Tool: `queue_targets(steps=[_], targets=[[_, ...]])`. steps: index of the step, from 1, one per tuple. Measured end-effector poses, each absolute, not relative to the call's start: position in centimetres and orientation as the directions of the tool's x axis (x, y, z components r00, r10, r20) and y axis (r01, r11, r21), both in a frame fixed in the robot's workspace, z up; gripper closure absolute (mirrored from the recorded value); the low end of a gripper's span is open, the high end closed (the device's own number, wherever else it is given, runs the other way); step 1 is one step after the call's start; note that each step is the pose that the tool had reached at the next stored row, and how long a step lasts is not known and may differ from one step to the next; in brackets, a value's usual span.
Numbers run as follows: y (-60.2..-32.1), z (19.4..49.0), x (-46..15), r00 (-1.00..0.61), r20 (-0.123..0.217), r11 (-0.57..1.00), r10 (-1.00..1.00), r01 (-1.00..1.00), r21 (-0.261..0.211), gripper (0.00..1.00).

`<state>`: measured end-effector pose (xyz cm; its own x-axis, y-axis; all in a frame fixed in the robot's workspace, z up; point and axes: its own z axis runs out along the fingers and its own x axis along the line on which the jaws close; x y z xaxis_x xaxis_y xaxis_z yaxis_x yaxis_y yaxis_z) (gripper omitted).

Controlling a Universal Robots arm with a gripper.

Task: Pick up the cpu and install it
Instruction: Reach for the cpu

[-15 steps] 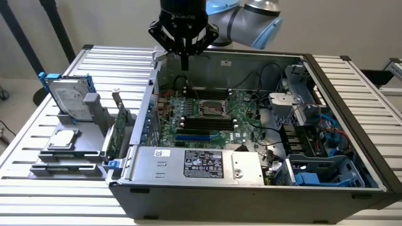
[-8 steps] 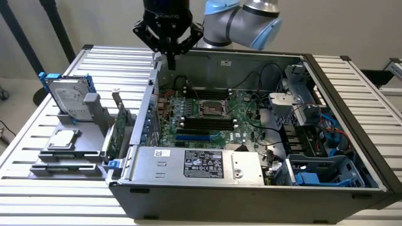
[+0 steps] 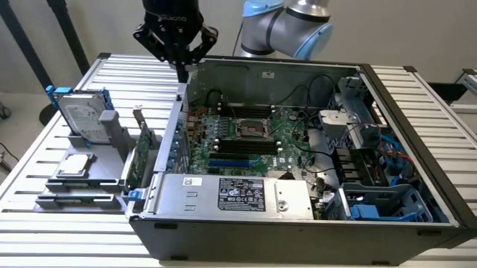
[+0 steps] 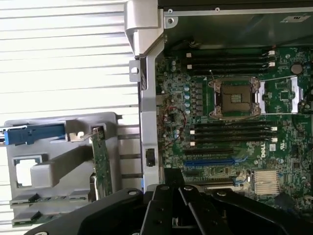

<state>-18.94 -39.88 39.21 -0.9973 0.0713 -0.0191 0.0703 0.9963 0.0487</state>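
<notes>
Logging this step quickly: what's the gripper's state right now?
Gripper: shut, holding nothing; the cpu lies apart from it.

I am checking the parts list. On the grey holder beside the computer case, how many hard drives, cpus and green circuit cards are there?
Hard drive: 1
cpu: 1
Green circuit card: 1
Total: 3

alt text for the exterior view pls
A black gripper, shut and holding nothing, hangs over the far corner of an open computer case. The cpu lies in a grey holder at the exterior view's left.
</notes>
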Motion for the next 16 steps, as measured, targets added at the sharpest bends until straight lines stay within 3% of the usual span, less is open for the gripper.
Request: queue_targets(steps=[16], targets=[[-39.9, 38.8, -26.2, -0.997, -0.02, 0.997, 0.071, 0.07, 0.04, 0.89]])
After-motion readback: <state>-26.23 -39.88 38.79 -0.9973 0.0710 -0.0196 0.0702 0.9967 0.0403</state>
